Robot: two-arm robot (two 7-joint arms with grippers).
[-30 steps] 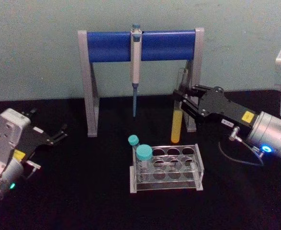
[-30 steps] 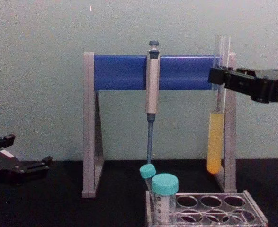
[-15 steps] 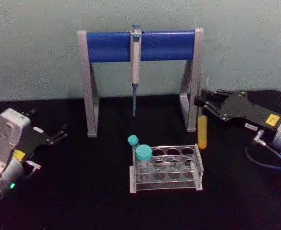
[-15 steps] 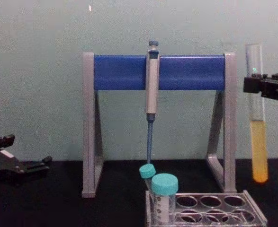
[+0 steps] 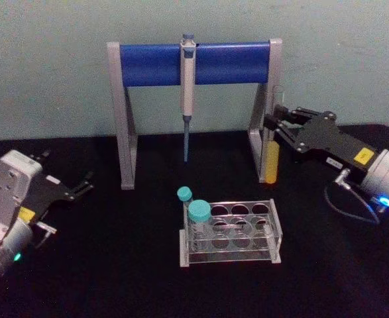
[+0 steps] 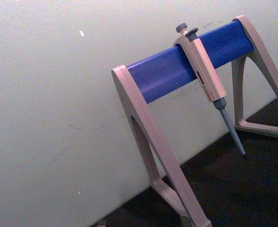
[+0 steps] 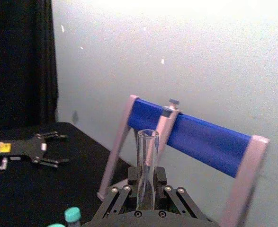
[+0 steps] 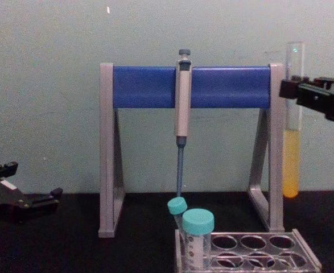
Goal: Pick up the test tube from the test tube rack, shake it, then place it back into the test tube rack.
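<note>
The test tube (image 5: 272, 161) is a long clear tube with yellow-orange liquid in its lower half. It hangs upright in the air beside the stand's right leg, behind and to the right of the test tube rack (image 5: 274, 231). My right gripper (image 5: 274, 127) is shut on the tube's upper part. From the chest, the test tube (image 8: 292, 165) hangs below the right gripper (image 8: 292, 91). In the right wrist view the tube's open mouth (image 7: 147, 151) rises above the gripper (image 7: 147, 183). My left gripper (image 5: 83, 185) rests open at the table's left.
A grey-and-blue pipette stand (image 5: 148, 64) with a hanging pipette (image 5: 188, 83) stands behind the rack. Two teal-capped tubes (image 5: 199, 212) sit in the rack's left holes. A black cloth covers the table, and a pale wall is close behind.
My right gripper swung the test tube to the right, then back to the left and slightly up. The tube stays upright. The left arm has not moved.
</note>
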